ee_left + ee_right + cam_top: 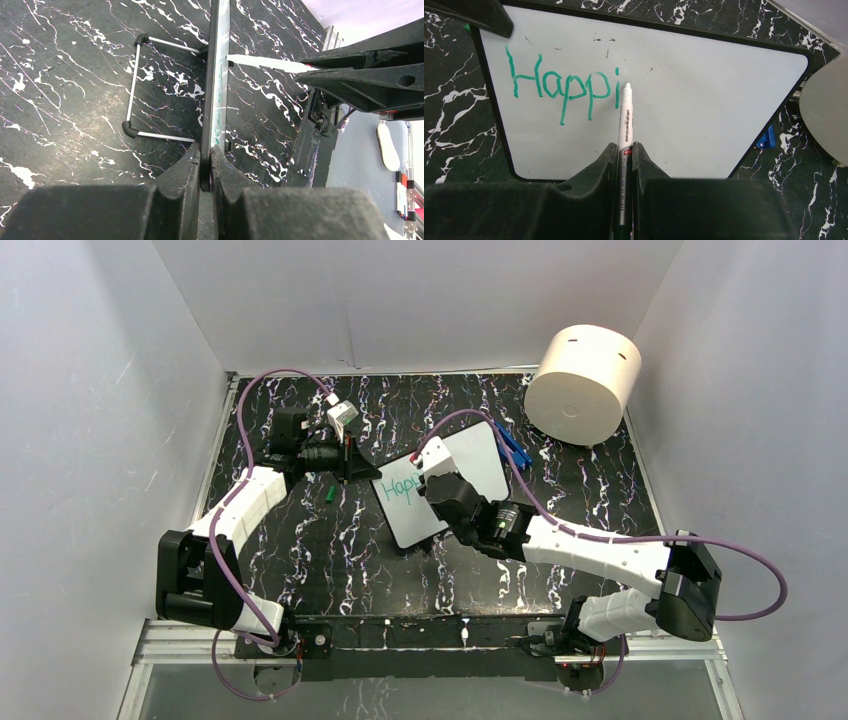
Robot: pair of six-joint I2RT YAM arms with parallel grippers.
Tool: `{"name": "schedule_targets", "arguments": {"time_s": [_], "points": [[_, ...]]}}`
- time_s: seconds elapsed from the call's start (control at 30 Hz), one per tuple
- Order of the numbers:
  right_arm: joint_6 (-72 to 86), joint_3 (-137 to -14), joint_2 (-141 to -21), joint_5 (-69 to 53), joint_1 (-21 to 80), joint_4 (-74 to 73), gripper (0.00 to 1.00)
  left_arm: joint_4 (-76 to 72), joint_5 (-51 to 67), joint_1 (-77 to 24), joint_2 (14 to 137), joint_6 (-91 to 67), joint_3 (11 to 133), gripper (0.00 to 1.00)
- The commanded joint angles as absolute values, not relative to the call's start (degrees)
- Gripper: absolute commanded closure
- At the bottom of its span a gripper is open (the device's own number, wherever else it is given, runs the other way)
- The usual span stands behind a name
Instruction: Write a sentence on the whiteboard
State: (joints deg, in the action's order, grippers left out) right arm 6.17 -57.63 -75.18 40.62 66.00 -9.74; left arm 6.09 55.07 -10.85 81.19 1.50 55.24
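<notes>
The whiteboard [472,462] stands propped at the table's middle, its wire stand [132,90] behind it. My left gripper [205,149] is shut on the board's black-framed edge [214,75], at its left side in the top view [352,468]. My right gripper [624,146] is shut on a white marker [625,117], which points up at the board's face [704,110]. The sentence [561,87] reads "Happi" in teal-green, and the marker's tip sits just right of the last letter. In the left wrist view the marker [260,62] meets the board from the right.
A big cream cylinder [583,383] lies at the back right. A blue object [512,448] pokes out behind the board's right edge. A small green cap [329,494] lies on the black marbled table left of the board. White walls close in three sides.
</notes>
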Motion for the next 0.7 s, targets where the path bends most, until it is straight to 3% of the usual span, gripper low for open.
{"name": "schedule_targets", "arguments": {"time_s": [0.0,0.67], "points": [[5.36,-57.2,-74.69,42.33,65.25,-5.35,1.0,9.68,50.28,-11.69,82.79,4.25,54.97,1.0],[5.73,-58.27,-77.25,39.99,64.4,-7.74,1.0,9.84,50.36,-11.69,82.87,4.23,55.1,1.0]]}}
